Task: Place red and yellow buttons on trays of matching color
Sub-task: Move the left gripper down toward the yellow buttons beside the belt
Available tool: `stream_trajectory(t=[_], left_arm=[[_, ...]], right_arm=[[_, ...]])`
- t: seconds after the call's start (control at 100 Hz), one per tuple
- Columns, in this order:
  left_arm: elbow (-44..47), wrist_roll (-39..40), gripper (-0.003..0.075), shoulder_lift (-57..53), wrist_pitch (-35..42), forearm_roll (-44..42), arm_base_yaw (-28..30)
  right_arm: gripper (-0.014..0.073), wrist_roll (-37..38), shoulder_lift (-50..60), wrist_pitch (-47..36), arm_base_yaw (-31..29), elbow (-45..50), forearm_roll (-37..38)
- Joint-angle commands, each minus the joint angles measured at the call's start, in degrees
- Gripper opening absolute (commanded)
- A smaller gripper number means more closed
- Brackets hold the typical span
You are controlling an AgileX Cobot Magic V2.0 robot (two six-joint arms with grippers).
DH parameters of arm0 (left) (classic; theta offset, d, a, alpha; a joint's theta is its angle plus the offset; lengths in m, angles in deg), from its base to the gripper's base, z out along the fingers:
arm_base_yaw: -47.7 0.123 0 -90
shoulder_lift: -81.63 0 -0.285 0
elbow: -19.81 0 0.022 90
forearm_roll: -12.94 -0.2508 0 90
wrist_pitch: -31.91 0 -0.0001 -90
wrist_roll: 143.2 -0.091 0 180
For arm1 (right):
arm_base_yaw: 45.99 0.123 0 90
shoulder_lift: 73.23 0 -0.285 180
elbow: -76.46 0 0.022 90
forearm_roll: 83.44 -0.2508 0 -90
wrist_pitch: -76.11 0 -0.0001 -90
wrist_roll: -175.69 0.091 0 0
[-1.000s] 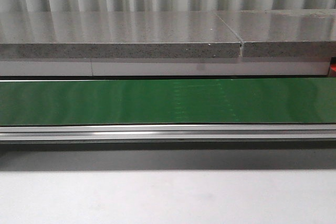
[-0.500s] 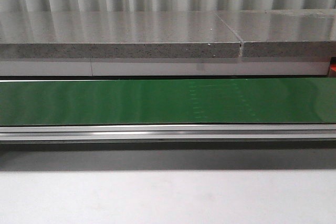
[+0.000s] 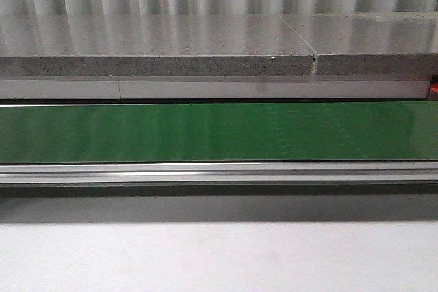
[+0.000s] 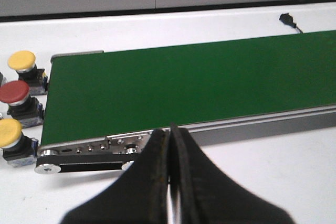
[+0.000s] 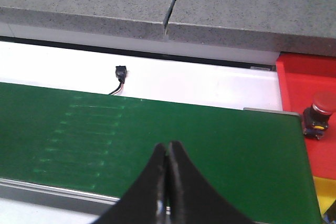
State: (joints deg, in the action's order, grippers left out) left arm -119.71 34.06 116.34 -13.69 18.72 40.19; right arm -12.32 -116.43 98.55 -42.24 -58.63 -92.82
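Observation:
In the left wrist view, two yellow buttons [image 4: 22,61] [image 4: 9,134] and a red button [image 4: 14,93] between them stand on the white table just off the end of the green conveyor belt [image 4: 199,85]. My left gripper [image 4: 170,129] is shut and empty over the belt's near rail. In the right wrist view a red button [image 5: 320,106] stands on the red tray [image 5: 307,77] past the belt's other end. A yellow tray [image 5: 325,195] edge shows beside it. My right gripper [image 5: 167,145] is shut with nothing in it above the belt [image 5: 157,129].
The belt [image 3: 219,131] crosses the whole front view with an aluminium rail [image 3: 219,172] along its near side. A grey stone ledge [image 3: 157,49] runs behind it. A small black connector on a wire [image 5: 120,72] lies on the white table beyond the belt.
The faint dotted marks on the belt have shifted to the right. Neither gripper appears in the front view at any time.

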Motion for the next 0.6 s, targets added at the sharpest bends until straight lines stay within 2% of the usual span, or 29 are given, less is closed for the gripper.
stream_trajectory(t=[0.0, 0.23, 0.41, 0.51, 0.59], left_arm=[[-2.7, 0.6, -0.002, 4.7, 4.9, 0.5, -0.3], [-8.7, 0.7, -0.002, 16.0, 5.5, 0.5, 0.7], [-13.5, 0.7, -0.0008, 22.3, 4.0, -0.8, 6.0], [-15.3, 0.7, 0.008, 24.6, 4.1, -1.1, 9.6], [-16.1, 0.7, 0.0221, 26.1, 4.1, -1.1, 12.7]], right_arm=[[-0.0067, -0.5, 0.1, -3.7, 0.0, -1.5, 0.0], [-0.0067, -0.5, 0.1, -3.7, 0.0, -1.5, 0.0], [-0.0067, -0.5, 0.1, -3.7, 0.0, -1.5, 0.0], [-0.0067, -0.5, 0.1, -3.7, 0.0, -1.5, 0.0], [-0.0067, -0.5, 0.1, -3.7, 0.0, -1.5, 0.0]])
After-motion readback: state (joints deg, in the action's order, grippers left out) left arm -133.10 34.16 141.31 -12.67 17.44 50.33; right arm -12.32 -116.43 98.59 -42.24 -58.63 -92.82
